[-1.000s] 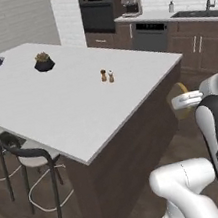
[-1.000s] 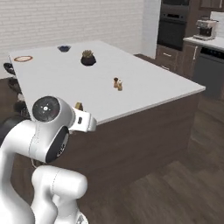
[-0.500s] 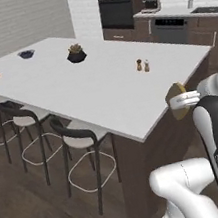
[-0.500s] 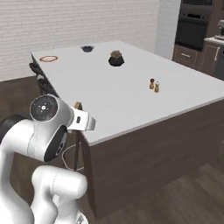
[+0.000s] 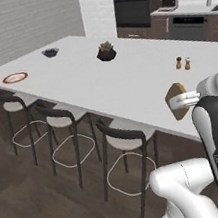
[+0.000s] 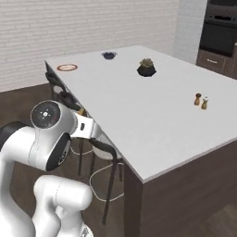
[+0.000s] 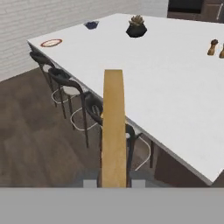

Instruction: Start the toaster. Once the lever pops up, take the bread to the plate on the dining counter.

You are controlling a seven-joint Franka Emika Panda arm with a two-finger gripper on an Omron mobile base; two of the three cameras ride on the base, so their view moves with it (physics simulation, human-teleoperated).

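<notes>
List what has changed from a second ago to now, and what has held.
The base has driven on along the dining counter, so both base views swung: the stools and the plate at the far corner have shifted across the frame. Nothing on the counter itself moved. The gripper stays shut on the bread, held edge-on ahead of the arm.

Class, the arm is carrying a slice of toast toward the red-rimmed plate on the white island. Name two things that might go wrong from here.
1. The tan-brown toast slice is pinched edge-on by the two-finger gripper; it might slip while carried.
2. The red-rimmed round plate sits at the white island counter's far corner, behind black stools the base may bump.
</notes>
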